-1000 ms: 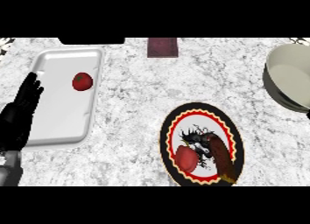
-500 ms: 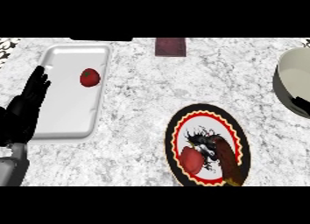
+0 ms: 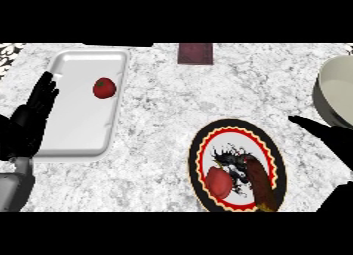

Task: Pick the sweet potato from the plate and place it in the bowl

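Note:
An oval plate (image 3: 271,149) with a red and yellow scalloped rim and a black pattern lies on the counter at lower centre-right. On it lie a long dark brown sweet potato (image 3: 259,180) and, to its left, a rounder red piece (image 3: 219,182). The pale bowl (image 3: 344,94) stands at the right edge, partly cut off. My right hand (image 3: 340,147) comes in from the lower right, open, its straight fingers pointing up-left between plate and bowl and touching neither item. My left hand (image 3: 26,123) rests open at the left edge, fingers up.
A white rectangular tray (image 3: 76,134) at the left holds a red tomato (image 3: 103,87); my left hand overlaps the tray's left rim. A dark red-brown block (image 3: 196,53) sits at the counter's far edge. Bare marble lies between tray and plate.
My right hand has come into view from the lower right, beside the plate. The bowl is still at the right edge of the view. The left hand stays open.

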`<control>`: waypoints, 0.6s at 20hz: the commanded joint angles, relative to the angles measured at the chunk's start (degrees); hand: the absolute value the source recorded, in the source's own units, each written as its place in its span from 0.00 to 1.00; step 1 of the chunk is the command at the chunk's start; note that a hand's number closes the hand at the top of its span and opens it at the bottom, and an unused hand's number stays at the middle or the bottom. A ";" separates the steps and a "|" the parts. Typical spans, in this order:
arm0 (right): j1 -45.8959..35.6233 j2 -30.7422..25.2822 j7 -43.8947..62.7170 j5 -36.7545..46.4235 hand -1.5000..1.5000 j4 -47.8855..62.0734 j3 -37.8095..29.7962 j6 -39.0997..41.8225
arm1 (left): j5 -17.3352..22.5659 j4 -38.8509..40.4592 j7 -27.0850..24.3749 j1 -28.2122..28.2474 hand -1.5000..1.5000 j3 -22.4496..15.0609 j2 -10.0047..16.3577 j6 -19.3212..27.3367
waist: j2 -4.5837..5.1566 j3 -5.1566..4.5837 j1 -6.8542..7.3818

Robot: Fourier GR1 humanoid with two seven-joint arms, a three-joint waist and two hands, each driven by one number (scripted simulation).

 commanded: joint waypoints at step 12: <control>-8.35 12.56 2.73 11.63 0.00 12.82 11.29 9.28 | -3.11 -1.53 0.67 2.04 0.50 0.88 -2.43 0.95 | -0.47 0.09 -2.07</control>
